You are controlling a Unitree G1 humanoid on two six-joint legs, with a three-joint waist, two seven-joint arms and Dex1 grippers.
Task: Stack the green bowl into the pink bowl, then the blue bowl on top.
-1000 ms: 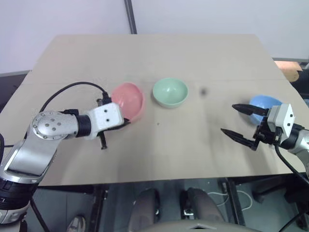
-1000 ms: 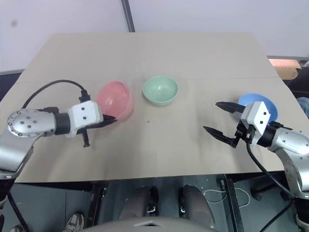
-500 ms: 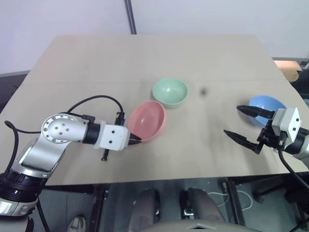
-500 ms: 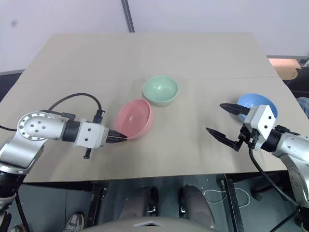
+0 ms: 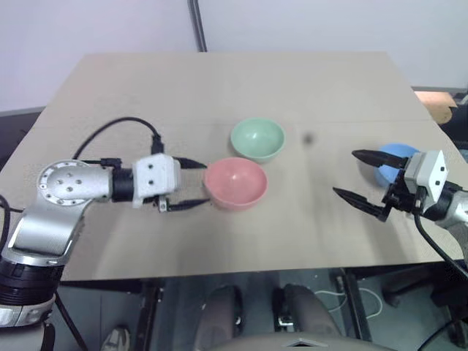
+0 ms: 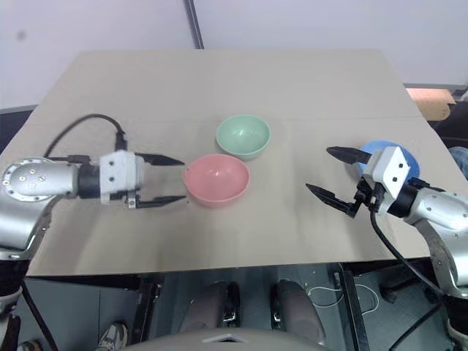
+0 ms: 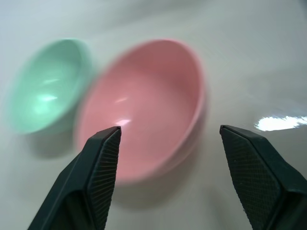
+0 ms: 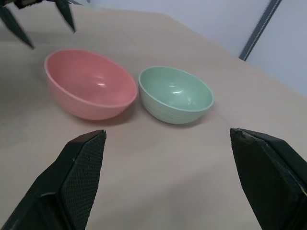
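From the left eye view, the pink bowl (image 5: 235, 183) sits upright on the tan desk (image 5: 219, 88), just near of the green bowl (image 5: 257, 140); the two are close, whether they touch cannot be told. The left hand (image 5: 192, 184) is part open just left of the pink bowl, one finger either side of the gap, gripping nothing. At the right edge the right hand (image 5: 360, 175) stands fully spread and empty, with the blue bowl (image 5: 391, 159) partly hidden just behind it.

The right eye view gives the same layout, the blue bowl near the desk's right edge, well apart from the other two.

In the left wrist view the two fingers (image 7: 98, 177) stand apart with the pink bowl beyond them and the green one beside it.

In the right wrist view the wide-set fingers (image 8: 81, 167) frame both bowls side by side, upright and empty.
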